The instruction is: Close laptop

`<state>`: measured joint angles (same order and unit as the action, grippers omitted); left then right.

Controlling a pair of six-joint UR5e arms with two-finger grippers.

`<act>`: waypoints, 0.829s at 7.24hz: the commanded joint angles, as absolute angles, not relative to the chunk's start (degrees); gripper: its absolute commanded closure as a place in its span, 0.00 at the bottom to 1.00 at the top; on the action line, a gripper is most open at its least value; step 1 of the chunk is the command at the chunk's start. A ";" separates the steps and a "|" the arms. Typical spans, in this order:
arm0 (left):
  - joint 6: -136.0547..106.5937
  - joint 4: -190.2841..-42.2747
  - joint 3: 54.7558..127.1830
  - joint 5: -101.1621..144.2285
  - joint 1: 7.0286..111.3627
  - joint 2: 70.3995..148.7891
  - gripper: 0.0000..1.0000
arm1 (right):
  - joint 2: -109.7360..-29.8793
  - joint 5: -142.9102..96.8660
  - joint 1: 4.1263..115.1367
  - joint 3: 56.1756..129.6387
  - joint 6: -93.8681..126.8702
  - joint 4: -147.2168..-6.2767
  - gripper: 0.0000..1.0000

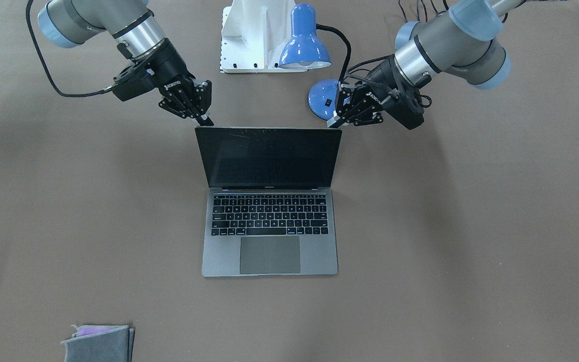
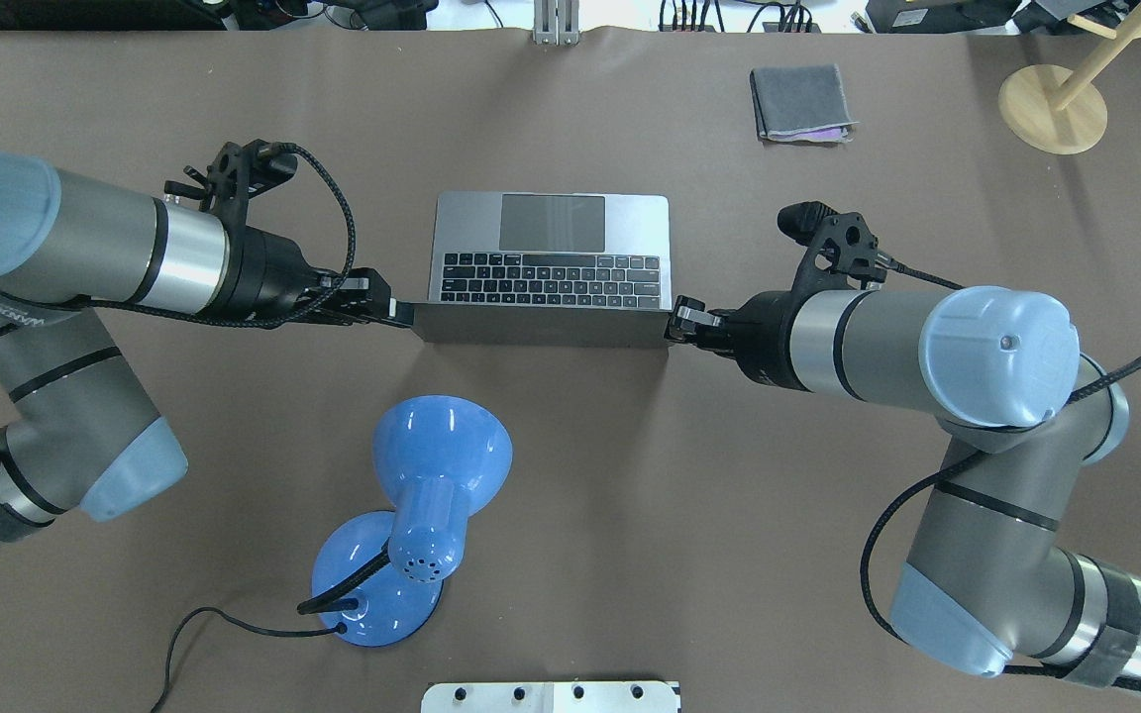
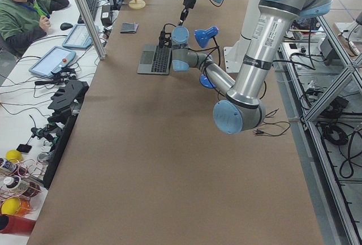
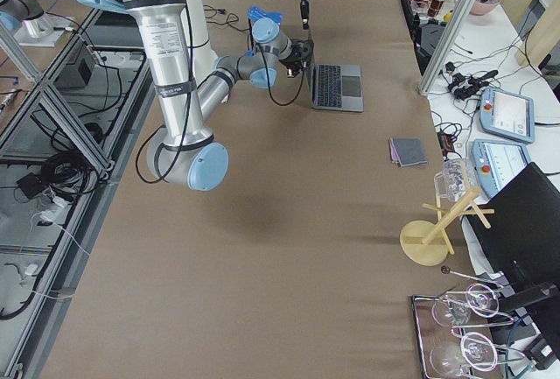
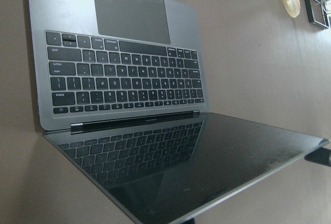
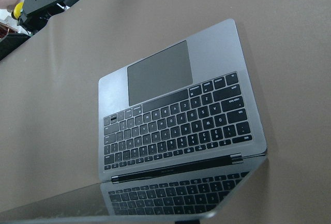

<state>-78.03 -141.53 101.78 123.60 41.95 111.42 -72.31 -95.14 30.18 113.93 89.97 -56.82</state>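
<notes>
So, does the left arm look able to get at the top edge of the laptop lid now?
Probably yes: the left end effector is right at an upper corner of the lid of the laptop, and nothing lies between them.

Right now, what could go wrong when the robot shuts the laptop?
The left gripper and right gripper sit only at the top corners of the laptop lid, so one might slip and the lid could slam. If one arm pushes harder, the laptop may twist or slide. The blue lamp beside the left gripper could get bumped.
</notes>
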 commanded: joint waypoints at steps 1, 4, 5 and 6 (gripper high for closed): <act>-77.96 -140.98 99.69 123.57 43.15 113.19 1.00 | -70.59 -95.36 31.98 112.25 89.74 -57.83 1.00; -77.87 -140.98 95.98 123.57 44.38 115.83 1.00 | -67.15 -95.54 35.50 107.06 89.65 -57.74 1.00; -77.87 -140.89 95.19 123.57 44.82 116.19 1.00 | -65.50 -95.54 36.90 104.79 89.74 -57.74 1.00; -77.87 -140.89 93.97 123.49 45.09 117.06 1.00 | -62.61 -95.89 38.22 101.02 89.74 -57.74 1.00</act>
